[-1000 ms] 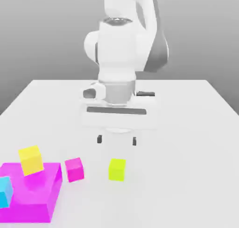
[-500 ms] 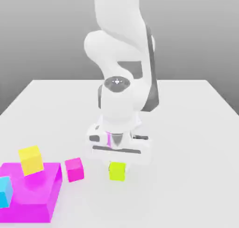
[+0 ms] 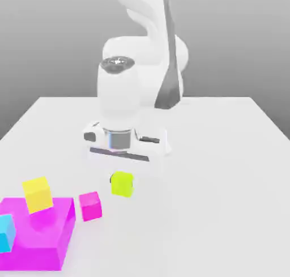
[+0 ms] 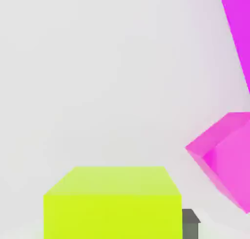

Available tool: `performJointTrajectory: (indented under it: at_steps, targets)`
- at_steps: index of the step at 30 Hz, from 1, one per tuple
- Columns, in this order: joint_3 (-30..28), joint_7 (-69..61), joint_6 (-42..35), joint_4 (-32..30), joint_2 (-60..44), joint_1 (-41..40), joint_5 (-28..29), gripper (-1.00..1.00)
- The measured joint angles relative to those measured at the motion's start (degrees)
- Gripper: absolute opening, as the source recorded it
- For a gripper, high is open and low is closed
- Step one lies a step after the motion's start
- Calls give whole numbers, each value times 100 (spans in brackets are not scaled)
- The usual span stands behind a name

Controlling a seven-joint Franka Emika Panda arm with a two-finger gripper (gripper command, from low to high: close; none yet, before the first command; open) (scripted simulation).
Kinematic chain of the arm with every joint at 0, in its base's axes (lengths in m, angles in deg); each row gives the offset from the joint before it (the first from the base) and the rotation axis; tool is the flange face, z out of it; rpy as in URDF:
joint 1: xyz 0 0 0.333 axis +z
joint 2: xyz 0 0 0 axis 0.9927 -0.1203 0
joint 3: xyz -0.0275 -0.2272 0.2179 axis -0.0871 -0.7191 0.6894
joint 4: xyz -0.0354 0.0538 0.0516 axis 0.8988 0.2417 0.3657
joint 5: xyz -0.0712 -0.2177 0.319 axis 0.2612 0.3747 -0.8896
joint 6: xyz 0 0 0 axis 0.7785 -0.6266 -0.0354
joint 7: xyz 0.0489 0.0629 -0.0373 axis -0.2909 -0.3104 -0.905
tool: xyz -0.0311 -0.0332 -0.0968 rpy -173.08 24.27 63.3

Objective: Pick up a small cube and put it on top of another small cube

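Nearest in the exterior view is a big magenta block [image 3: 39,236] at the front corner of the white table [image 3: 226,174], with a golden-yellow cube and a cyan cube on top of it. Just beside the block, toward the exterior view's right, stands the small magenta cube [image 3: 90,206], resting on the table. A little farther back and to the right of it hangs the lime yellow-green cube [image 3: 122,184], lifted above the surface and apart from the magenta one. The gripper [image 3: 122,179] is clenched on this lime cube from above; in the hand view the lime cube [image 4: 113,204] sits close under the camera with one dark fingertip [image 4: 190,222] at its side. The relation that matters for the coming move: the small magenta cube [image 4: 222,157] lies to the exterior view's left and somewhat nearer than the held cube, and lower. I judge the arm must carry the lime cube that way until it is directly over the magenta one, then lower it. Farthest back rises the white arm [image 3: 141,72].
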Motion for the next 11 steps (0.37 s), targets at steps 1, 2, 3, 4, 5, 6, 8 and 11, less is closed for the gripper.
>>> performJointTrajectory:
  at_steps: [1,2,3,4,5,6,8,11]
  targets:
    - [-105,-7,-71,55,17,-140,35,-100]
    - [-174,-22,-13,89,-77,-187,33,-100]
    - [-208,-54,119,110,-228,-202,0,-100]
    - [-236,-101,281,126,-407,-189,-63,-100]
    - [-234,-153,461,139,-600,-185,-139,-100]
    - [-241,-226,647,151,-802,-155,-243,-100]
    - [-181,-414,1031,174,-1215,-134,-513,-100]
    - [-134,-495,1171,183,-1366,-148,-629,100]
